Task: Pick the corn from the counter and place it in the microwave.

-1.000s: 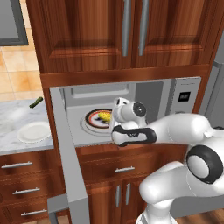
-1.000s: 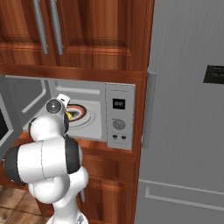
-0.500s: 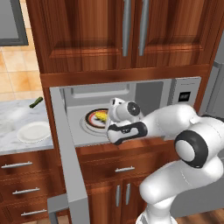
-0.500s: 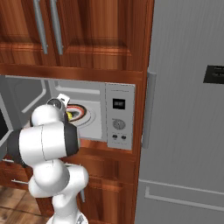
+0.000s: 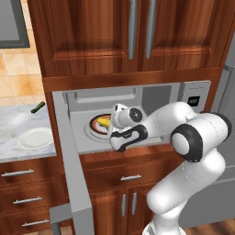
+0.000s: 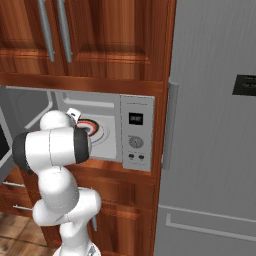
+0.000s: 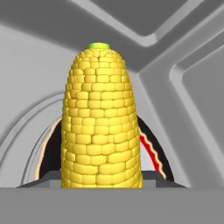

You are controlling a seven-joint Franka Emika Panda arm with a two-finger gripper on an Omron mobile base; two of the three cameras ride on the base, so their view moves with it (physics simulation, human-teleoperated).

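Observation:
The yellow corn (image 7: 101, 122) lies roughly level between the dark fingertips (image 7: 47, 176), and my gripper (image 7: 101, 176) is shut on one end of it. In the left base view the gripper (image 5: 110, 124) reaches into the open microwave (image 5: 153, 97) and holds the corn (image 5: 104, 122) just over the round black-red-white turntable plate (image 5: 93, 125). The turntable's red and black rim (image 7: 151, 151) shows behind the cob. Whether the corn touches the plate I cannot tell. The marbled counter (image 5: 13, 123) lies to the left of the microwave.
The microwave door (image 5: 69, 156) hangs open at the left of the cavity. A white plate (image 5: 34, 137) and a small dark green vegetable (image 5: 37, 107) lie on the counter. The button panel (image 6: 136, 132) and a grey fridge (image 6: 215, 125) stand on the right.
My hand has moved a little left and deeper into the microwave with the corn, and the elbow has swung up and inward. The grip on the corn is unchanged.

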